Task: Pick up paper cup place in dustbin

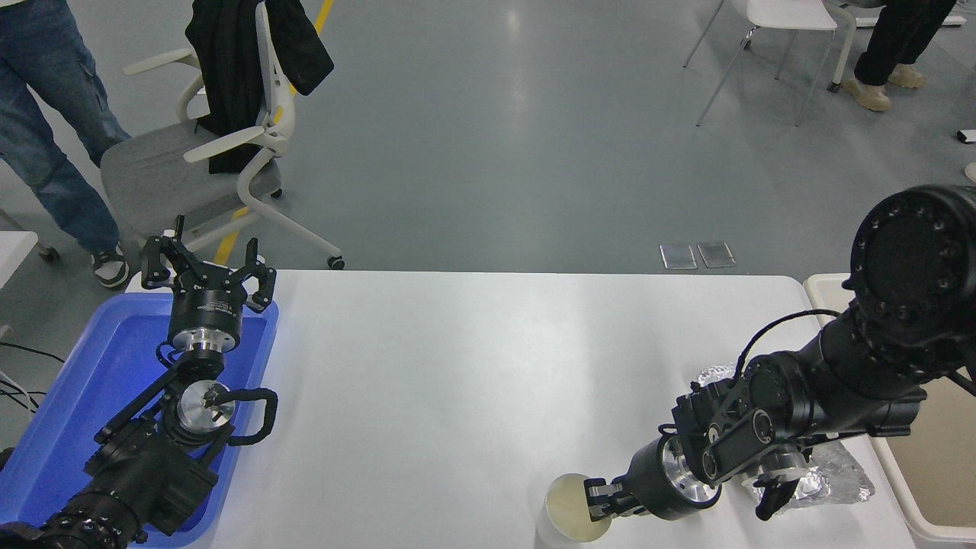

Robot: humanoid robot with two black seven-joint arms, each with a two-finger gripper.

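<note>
The paper cup [566,517] stands near the table's front edge, right of centre, white with a pale cream inside, leaning slightly left. My right gripper [597,501] comes in low from the right and is shut on the cup's right rim. The dustbin [910,499], cream-white with a beige inside, stands off the table's right end, partly hidden behind my right arm. My left gripper [207,268] is parked over the blue tray at the left, its fingers spread open and holding nothing.
A crumpled foil sheet [837,473] lies on the table under my right forearm. A blue plastic tray [53,412] sits at the table's left end. Beyond the far edge stand an office chair [191,164] and a person's legs [46,130].
</note>
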